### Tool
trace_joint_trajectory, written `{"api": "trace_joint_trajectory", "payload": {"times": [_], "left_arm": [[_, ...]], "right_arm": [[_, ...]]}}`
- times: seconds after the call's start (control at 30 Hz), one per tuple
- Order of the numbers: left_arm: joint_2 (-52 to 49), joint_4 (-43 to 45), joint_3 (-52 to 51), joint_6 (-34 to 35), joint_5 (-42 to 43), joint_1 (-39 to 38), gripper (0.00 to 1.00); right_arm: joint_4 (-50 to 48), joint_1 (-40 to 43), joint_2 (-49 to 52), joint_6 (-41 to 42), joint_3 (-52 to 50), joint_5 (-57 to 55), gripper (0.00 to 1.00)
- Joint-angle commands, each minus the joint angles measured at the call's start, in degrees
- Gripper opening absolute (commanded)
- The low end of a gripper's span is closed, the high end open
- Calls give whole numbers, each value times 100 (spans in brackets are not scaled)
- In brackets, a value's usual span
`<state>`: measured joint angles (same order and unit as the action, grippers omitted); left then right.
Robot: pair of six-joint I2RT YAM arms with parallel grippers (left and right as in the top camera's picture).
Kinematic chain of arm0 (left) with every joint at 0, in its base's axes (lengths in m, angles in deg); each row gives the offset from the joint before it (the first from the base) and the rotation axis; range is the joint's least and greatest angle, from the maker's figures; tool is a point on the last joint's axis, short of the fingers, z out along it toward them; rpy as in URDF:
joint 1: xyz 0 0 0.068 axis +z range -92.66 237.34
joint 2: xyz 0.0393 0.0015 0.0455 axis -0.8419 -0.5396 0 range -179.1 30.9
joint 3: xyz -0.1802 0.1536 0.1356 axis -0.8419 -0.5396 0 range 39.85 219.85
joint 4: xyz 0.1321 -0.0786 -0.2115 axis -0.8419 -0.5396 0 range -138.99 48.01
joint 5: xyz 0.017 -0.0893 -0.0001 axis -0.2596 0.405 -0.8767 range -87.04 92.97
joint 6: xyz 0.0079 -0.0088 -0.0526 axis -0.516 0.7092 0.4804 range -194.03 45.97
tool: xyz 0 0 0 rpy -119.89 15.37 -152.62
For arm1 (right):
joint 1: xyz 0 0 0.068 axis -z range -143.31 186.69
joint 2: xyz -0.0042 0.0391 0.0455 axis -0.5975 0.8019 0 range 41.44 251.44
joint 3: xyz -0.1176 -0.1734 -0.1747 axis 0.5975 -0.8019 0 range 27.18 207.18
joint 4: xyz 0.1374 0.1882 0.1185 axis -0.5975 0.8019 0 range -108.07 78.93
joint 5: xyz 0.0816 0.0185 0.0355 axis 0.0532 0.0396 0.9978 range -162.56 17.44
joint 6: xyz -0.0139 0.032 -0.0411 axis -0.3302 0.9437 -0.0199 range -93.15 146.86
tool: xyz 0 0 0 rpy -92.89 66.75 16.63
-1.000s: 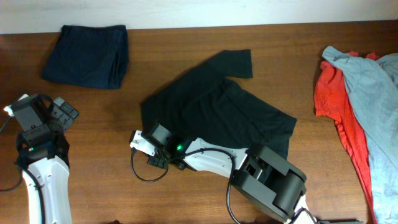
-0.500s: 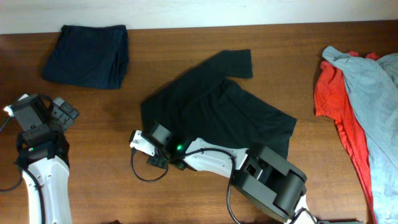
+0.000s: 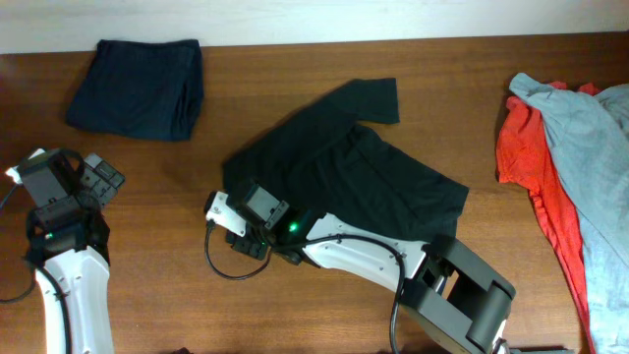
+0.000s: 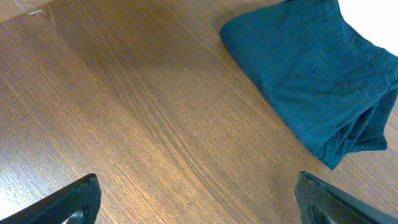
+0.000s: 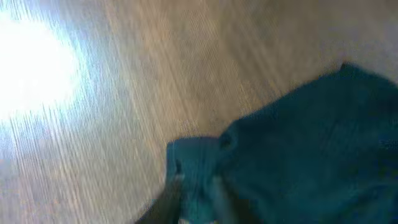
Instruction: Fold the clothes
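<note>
The black T-shirt lies spread and rumpled in the middle of the table. My right gripper sits at its near-left corner. In the blurred right wrist view the cloth lies below my right jaws, which are slightly open. My left gripper is open and empty over bare wood at the left. In the left wrist view its fingertips are spread wide. No white mark shows on the shirt.
A folded navy garment lies at the back left, also seen in the left wrist view. A red garment and a pale grey-blue one are heaped at the right edge. The brown wooden table ends at a white wall behind.
My right gripper has risen a little at the shirt's near-left corner, and its arm has shifted with it. The left arm has not moved.
</note>
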<state>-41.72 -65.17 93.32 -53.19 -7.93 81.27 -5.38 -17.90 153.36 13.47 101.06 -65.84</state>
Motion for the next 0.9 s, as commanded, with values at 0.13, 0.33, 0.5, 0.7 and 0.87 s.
{"api": "trace_joint_trajectory", "payload": {"times": [0.13, 0.33, 0.5, 0.7, 0.87], "left_arm": [[-17, -9, 74, 57, 61, 24, 99], [-17, -9, 74, 57, 61, 24, 99], [-17, -9, 74, 57, 61, 24, 99], [-17, -9, 74, 57, 61, 24, 99], [-17, -9, 74, 57, 61, 24, 99]], "right_arm": [[315, 35, 151, -555, 26, 564, 59], [938, 144, 151, -1154, 111, 831, 61], [1777, 295, 153, -710, 791, 828, 62], [1674, 282, 238, -251, 1091, 833, 59], [1580, 280, 647, -192, 1091, 890, 56]]}}
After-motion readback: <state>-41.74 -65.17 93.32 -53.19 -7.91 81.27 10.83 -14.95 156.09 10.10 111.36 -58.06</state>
